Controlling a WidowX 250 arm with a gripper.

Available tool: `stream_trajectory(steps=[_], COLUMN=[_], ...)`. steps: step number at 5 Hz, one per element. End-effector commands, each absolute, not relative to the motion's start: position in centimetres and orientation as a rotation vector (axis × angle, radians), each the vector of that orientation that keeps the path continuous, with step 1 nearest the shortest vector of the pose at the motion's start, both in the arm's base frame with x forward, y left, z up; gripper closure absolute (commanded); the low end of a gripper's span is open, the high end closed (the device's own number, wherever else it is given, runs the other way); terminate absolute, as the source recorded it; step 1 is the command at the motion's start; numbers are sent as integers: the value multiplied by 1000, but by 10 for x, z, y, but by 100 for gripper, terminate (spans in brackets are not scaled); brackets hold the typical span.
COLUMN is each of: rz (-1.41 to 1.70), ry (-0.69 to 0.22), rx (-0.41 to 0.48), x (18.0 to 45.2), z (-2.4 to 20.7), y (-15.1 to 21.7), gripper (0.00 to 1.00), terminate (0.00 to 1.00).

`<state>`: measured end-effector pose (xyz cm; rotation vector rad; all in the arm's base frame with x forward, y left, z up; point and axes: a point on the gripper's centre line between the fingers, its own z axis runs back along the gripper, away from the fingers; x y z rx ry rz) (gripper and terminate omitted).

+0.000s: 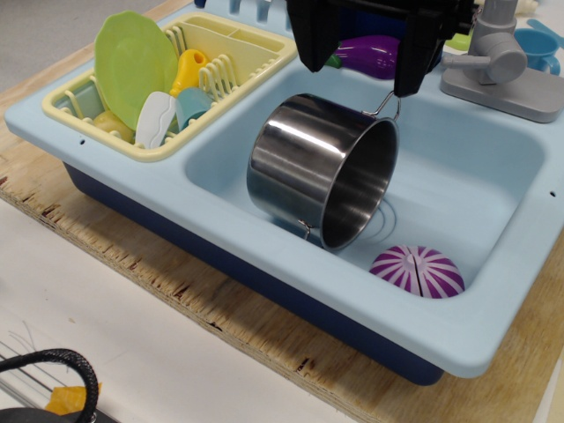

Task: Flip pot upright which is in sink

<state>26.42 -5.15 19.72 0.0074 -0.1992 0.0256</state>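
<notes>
The shiny steel pot (pixel 308 163) lies on its side in the light blue sink (pixel 476 176). Its dark opening faces right and towards the front, and its base rests against the basin's left wall. One wire loop handle (pixel 385 104) sticks up at the top of the rim, and another sits at the bottom of the rim. My black gripper (pixel 361 75) hangs just above the pot with its two fingers wide apart. The right fingertip (pixel 410 84) is right next to the upper handle. I cannot tell if it touches the handle. Nothing is held between the fingers.
A purple-and-white striped dome (pixel 417 270) lies in the basin's front right corner. A pale yellow dish rack (pixel 176 79) with a green plate and utensils fills the left compartment. The grey faucet (pixel 498 62) stands at the back right, and a purple eggplant (pixel 370 55) lies behind the gripper.
</notes>
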Motion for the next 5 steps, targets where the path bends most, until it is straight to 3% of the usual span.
stream_trajectory(steps=[1, 2, 3, 5], rz=[26, 23, 19, 2], ry=[-199, -210, -122, -146], rx=[7, 102, 208, 278], x=[264, 252, 246, 251], z=[197, 189, 185, 180], y=[-51, -50, -53, -62], gripper=[0, 0, 0, 0], terminate=[0, 0, 0, 0])
